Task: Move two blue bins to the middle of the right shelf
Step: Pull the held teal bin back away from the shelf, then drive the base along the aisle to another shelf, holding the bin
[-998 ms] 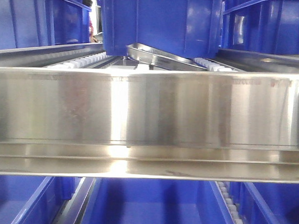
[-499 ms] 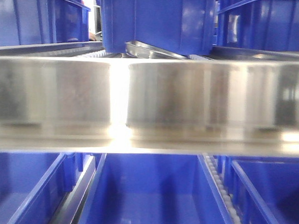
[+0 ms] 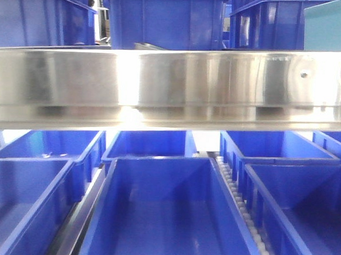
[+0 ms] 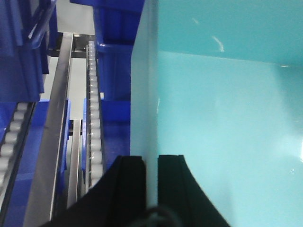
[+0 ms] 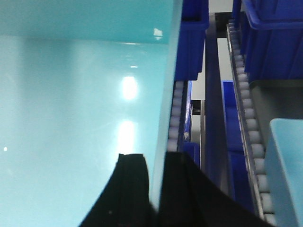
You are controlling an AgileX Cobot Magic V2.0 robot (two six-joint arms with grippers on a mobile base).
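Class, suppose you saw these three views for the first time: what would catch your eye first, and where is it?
In the front view, a wide shiny steel rail crosses the frame, with dark blue crates above and below it. In both wrist views a pale blue bin fills most of the picture, each arm's black jaws closed on one of its walls.

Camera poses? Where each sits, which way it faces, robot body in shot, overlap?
Front: close before the steel front rail, facing it head-on; dark blue crates above and below; no robot parts.
Left wrist: behind the left tool, clamped on one wall of the pale bin.
Right wrist: behind the right tool, clamped seemingly on its opposite wall; second pale bin lower right.
Shared: both wrists see the bin's inside and roller tracks.
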